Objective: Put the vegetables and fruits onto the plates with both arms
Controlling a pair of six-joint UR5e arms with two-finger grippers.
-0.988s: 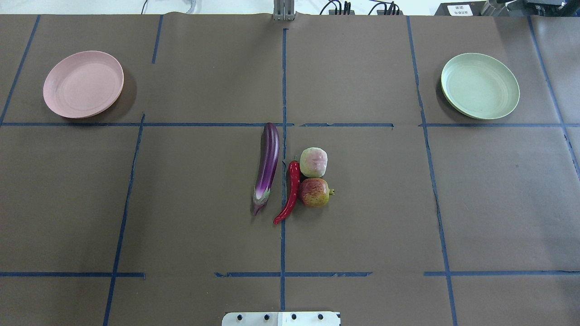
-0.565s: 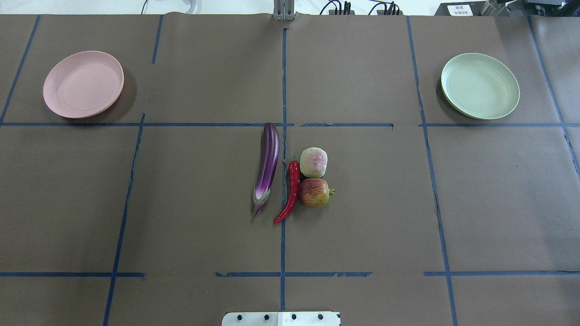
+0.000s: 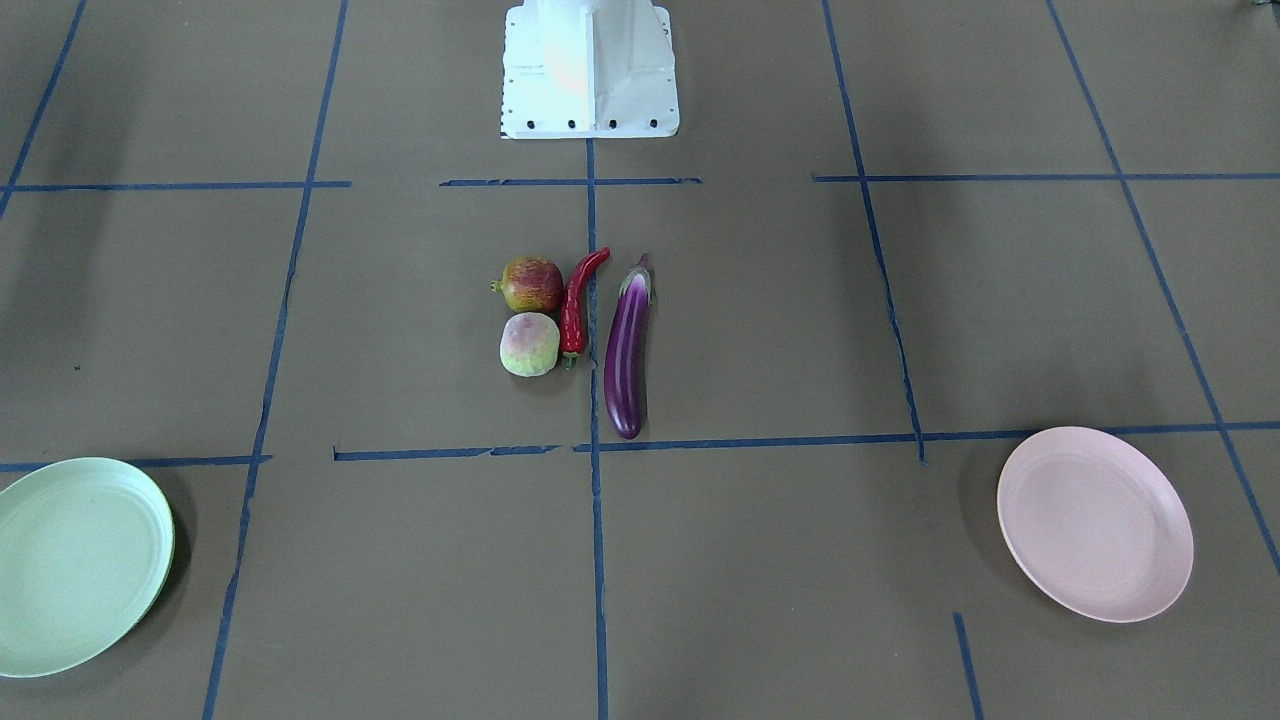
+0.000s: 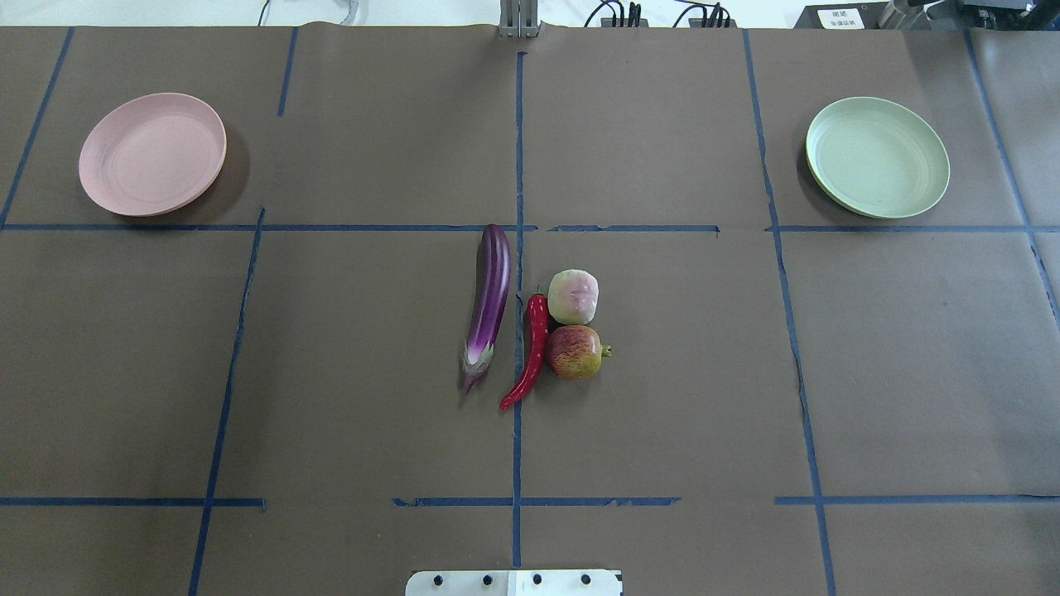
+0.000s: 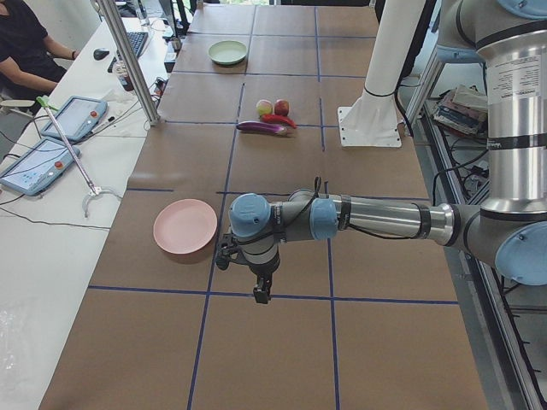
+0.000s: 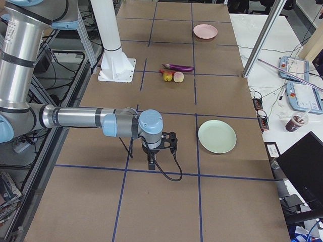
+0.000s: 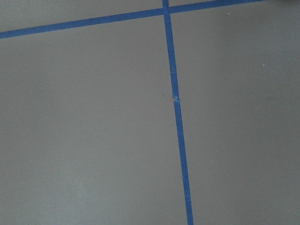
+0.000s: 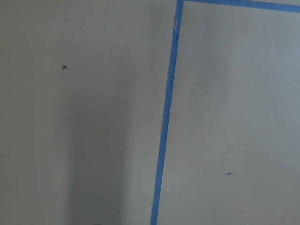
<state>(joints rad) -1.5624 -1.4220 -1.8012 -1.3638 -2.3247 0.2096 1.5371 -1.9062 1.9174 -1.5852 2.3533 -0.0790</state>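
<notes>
The purple eggplant (image 4: 489, 306), red chili pepper (image 4: 532, 352), pale green fruit (image 4: 573, 296) and pomegranate-like fruit (image 4: 576, 352) lie close together at the table's middle. The pink plate (image 4: 152, 154) stands empty at the far left, the mint green plate (image 4: 877, 157) empty at the far right. My left gripper (image 5: 261, 286) hangs high over the paper near the pink plate (image 5: 185, 225). My right gripper (image 6: 151, 161) hangs well above the table near the green plate (image 6: 217, 136). I cannot tell whether either is open or shut. Both wrist views show only brown paper and blue tape.
The white base block (image 3: 588, 70) stands at the robot's table edge. An aluminium post (image 5: 128, 60), tablets (image 5: 38, 162) and a seated operator (image 5: 21, 43) are along the far side. Blue tape lines grid the brown paper.
</notes>
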